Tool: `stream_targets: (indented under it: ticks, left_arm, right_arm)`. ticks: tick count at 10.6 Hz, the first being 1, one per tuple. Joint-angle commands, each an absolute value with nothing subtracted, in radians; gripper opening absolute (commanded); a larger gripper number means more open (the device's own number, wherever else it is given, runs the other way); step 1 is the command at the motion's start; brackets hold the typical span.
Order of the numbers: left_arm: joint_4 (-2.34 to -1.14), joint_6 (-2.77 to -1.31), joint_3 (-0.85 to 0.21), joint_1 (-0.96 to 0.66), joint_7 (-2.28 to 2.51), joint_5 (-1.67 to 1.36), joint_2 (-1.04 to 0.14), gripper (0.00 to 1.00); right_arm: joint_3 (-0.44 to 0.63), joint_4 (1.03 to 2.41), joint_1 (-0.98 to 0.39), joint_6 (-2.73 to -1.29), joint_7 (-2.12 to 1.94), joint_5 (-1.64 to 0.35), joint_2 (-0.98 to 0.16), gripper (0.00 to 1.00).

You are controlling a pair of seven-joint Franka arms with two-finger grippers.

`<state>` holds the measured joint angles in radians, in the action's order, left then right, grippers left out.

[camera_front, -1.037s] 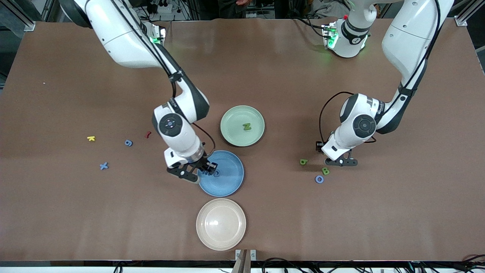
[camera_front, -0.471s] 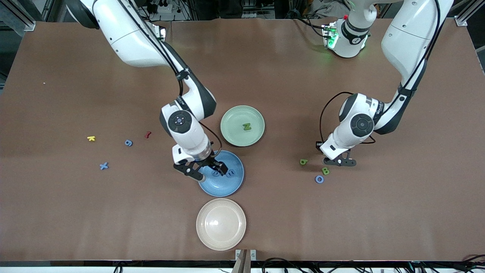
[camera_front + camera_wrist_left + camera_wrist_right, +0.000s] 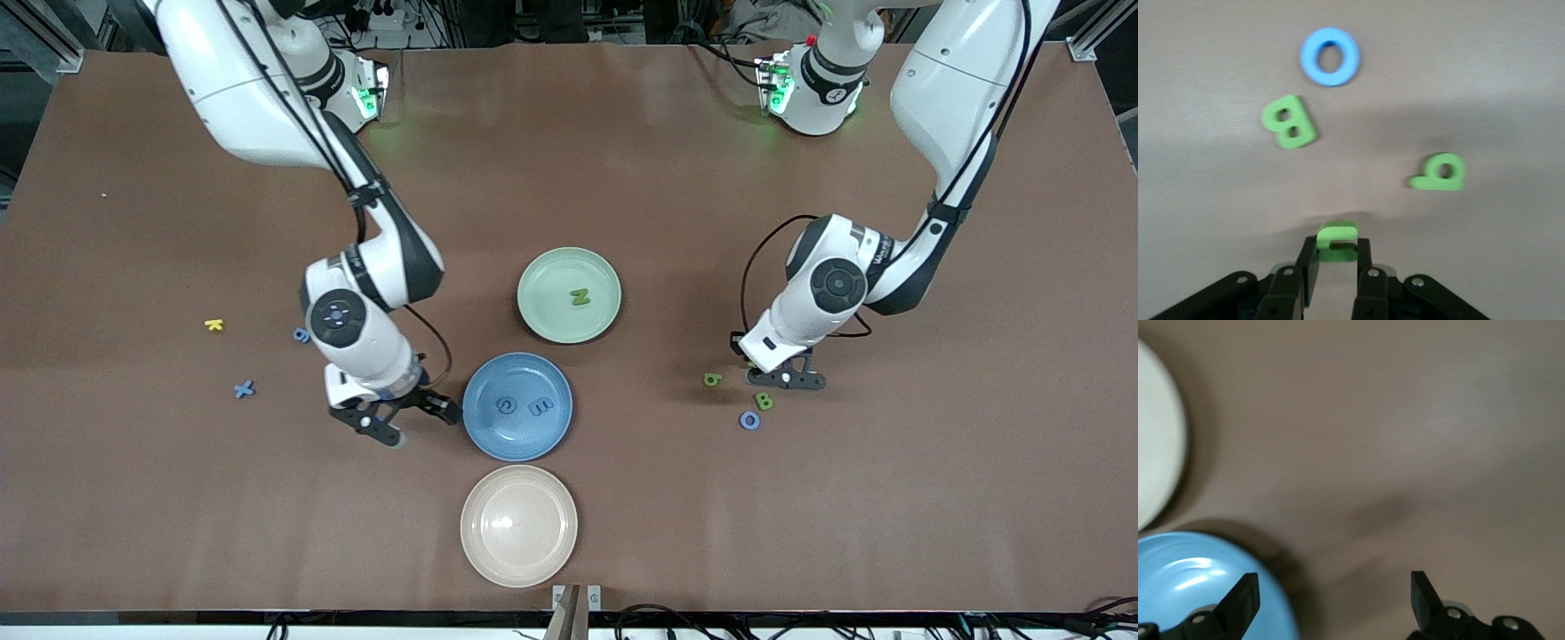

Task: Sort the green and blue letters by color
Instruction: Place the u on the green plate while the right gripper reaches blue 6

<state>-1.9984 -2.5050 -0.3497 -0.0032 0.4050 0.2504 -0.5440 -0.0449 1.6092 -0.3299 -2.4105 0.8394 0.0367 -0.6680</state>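
While the right gripper (image 3: 407,424) hangs spread beside the blue plate (image 3: 518,406), the left gripper (image 3: 1332,265) pinches a green letter (image 3: 1337,241); light, stiff, thin, best nipped across its edges, with B (image 3: 1289,121) nearby

We see the brown surface (image 3: 622,160) evenly lit from overhead, pale glare near the bases, soft shadows under both arms; both wrist views are softly blurred.
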Motion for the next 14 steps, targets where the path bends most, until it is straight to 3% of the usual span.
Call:
stream_targets:
  ticks: [1,7,10,11,12,14]
  left_arm:
    - [-1.997,-2.499,-0.454,-0.011,0.587,0.270,-0.517,0.00]
    - [-1.931,-2.497,-0.494,-0.260,0.963,0.273,-0.523,0.00]
    - [-1.862,-2.497,-0.494,-0.357,1.107,0.273,-0.563,0.02]
    - [-1.838,-2.497,-0.486,-0.395,1.150,0.278,-0.590,0.45]
    - [-1.823,-2.497,-0.474,-0.420,1.210,0.279,-0.601,0.99]
    - [-1.798,-2.497,-0.463,-0.416,1.235,0.281,-0.603,1.00]
  right_arm:
    - [-0.060,1.876,-0.223,-2.410,0.778,0.051,-0.474,1.00]
    - [-0.063,2.193,-0.051,-2.522,0.764,0.051,-0.321,1.00]
    - [-0.064,2.249,0.001,-2.534,0.744,0.167,-0.316,1.00]
    - [-0.066,2.258,0.011,-2.548,0.744,0.195,-0.321,1.00]
    - [-0.066,2.285,0.018,-2.590,0.744,0.199,-0.319,1.00]
    - [-0.066,2.354,0.040,-2.661,0.736,0.242,-0.310,1.00]
